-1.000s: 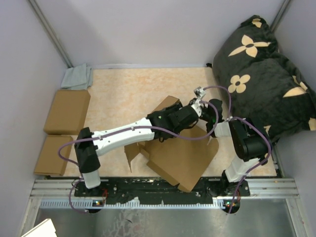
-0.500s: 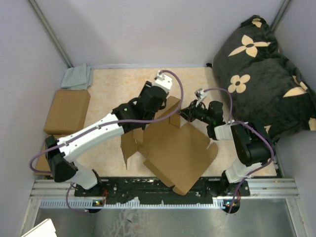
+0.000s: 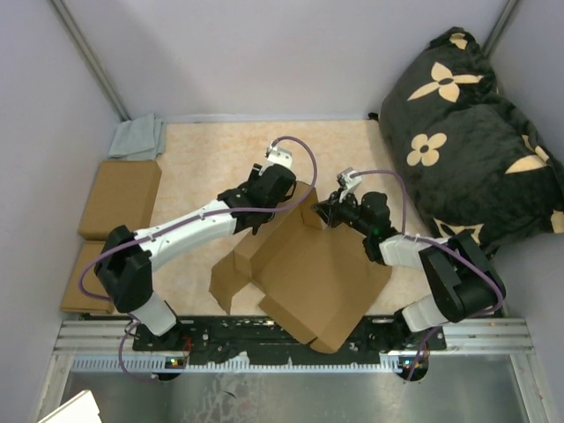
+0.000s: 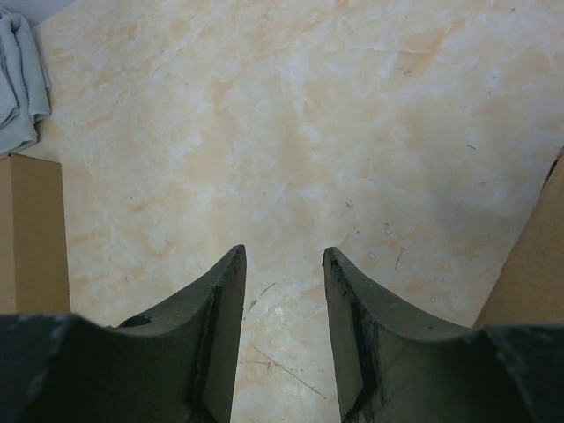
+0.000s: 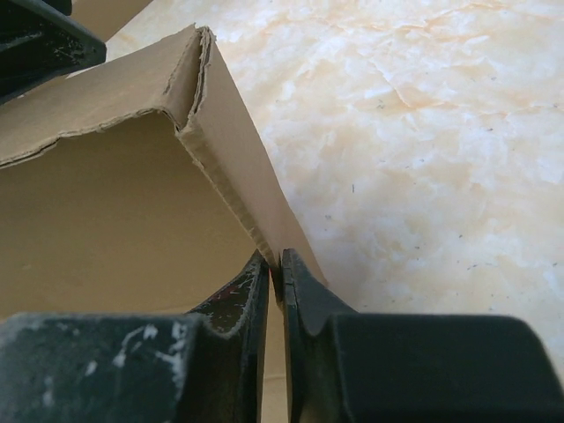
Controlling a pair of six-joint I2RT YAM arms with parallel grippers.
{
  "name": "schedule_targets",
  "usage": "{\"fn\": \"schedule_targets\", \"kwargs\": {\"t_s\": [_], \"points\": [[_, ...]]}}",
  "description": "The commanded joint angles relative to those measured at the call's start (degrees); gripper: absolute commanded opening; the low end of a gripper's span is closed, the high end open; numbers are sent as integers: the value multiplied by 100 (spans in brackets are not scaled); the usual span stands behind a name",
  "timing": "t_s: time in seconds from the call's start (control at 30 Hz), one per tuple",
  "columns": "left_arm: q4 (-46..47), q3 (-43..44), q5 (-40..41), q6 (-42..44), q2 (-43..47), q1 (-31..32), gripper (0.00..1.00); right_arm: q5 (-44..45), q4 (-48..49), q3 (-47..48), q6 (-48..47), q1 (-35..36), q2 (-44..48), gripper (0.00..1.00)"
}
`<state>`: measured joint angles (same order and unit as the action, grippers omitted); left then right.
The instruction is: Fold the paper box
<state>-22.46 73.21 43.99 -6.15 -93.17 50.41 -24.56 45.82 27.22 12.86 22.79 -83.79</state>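
The paper box [image 3: 308,273] is a brown die-cut cardboard sheet, partly folded, lying between the arms with its far flap raised. My right gripper [image 3: 320,210] is shut on the edge of that raised flap. In the right wrist view the fingertips [image 5: 276,264] pinch the corrugated edge of the flap [image 5: 132,220]. My left gripper [image 3: 262,181] is open and empty, just left of the raised flap and above the bare table. In the left wrist view its jaws [image 4: 284,256] stand apart over the tabletop, and the box's edge [image 4: 533,264] shows at the far right.
Two closed brown boxes [image 3: 121,198] [image 3: 92,278] lie along the left wall, with a grey cloth [image 3: 138,137] behind them. The cloth [image 4: 18,79] and one box [image 4: 31,233] also show in the left wrist view. A black flowered pillow [image 3: 476,132] fills the right back corner.
My left arm has come down a little and swung back and left, now open over the table. My right gripper has kept hold of the flap and moved slightly toward me; the sheet has shifted.
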Motion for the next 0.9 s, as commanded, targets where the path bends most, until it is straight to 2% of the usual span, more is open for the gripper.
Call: {"fn": "schedule_targets", "kwargs": {"t_s": [0.0,0.43,0.57,0.67,0.77,0.8,0.87], "points": [[50,-206,7,-366,-88,86,47,615,-38,-66,-334,235,127,11],[57,-206,-135,-240,-243,262,46,223,-388,499,-823,323,-446,32],[55,-180,-175,-225,-278,262,46,109,-328,629,-855,323,-546,34],[42,-159,-216,-220,-296,272,46,149,-299,730,-774,323,-631,26],[38,-117,-232,-245,-314,290,46,543,-271,734,-493,362,-626,3],[39,-104,-220,-251,-321,307,46,730,-249,706,-450,430,-603,0],[32,-86,-216,-258,-340,325,46,1184,-263,622,-463,625,-559,0]]}}
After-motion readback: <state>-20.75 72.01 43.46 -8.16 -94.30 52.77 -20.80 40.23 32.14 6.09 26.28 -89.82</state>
